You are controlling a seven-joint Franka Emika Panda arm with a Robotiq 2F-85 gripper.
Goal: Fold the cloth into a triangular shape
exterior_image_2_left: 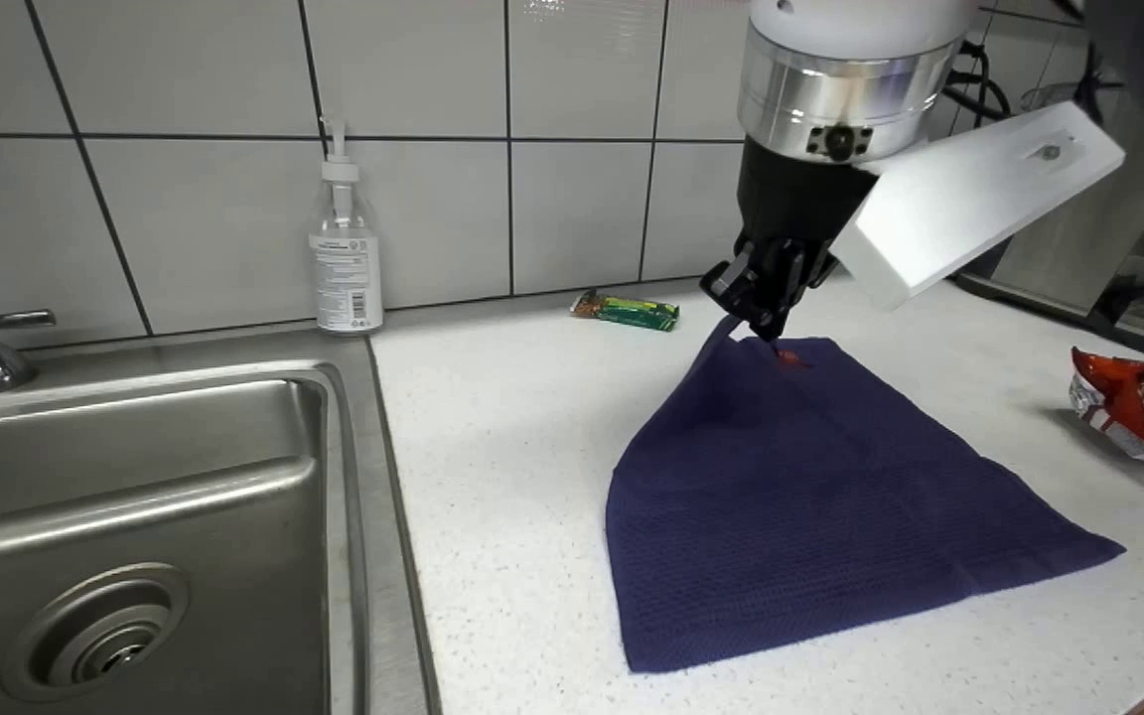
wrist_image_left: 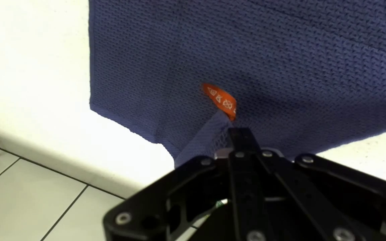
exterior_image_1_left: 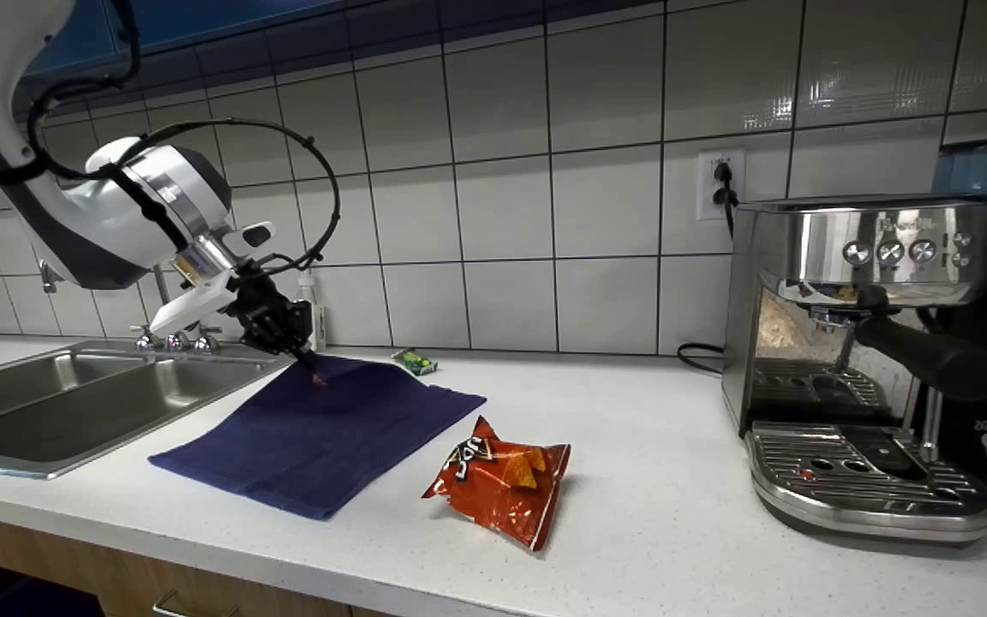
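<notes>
Broadly, the white surface (exterior_image_1_left: 631,411) gives everything level support. Clock hours below are as an exterior view shows them from the middle of the cloth (exterior_image_1_left: 331,437). The arm (exterior_image_1_left: 125,214) leans in from between ten and eleven o'clock, slanted, probably to reach a far corner low down. The sink (exterior_image_1_left: 108,407) lies at nine and the machine (exterior_image_1_left: 828,364) well apart at three, both likely out of the fold's way. The cloth rests on the surface as a rough diamond, mostly flat, its twelve o'clock corner lifted a little. That corner is pinched between the jaws; holding a tip rather than a side suits a triangle, since carrying it to the six o'clock corner should give a diagonal crease. That fold is not yet made. The packet (exterior_image_1_left: 506,480) sits near the cloth but apart, between three and four, probably beside the path rather than in it. The wrapper (exterior_image_1_left: 415,362) lies just beside the cloth at about two. Smallest is the orange tag (wrist_image_left: 221,100), at eleven o'clock from the jaws in the wrist view, seemingly sewn near the gripped tip.
</notes>
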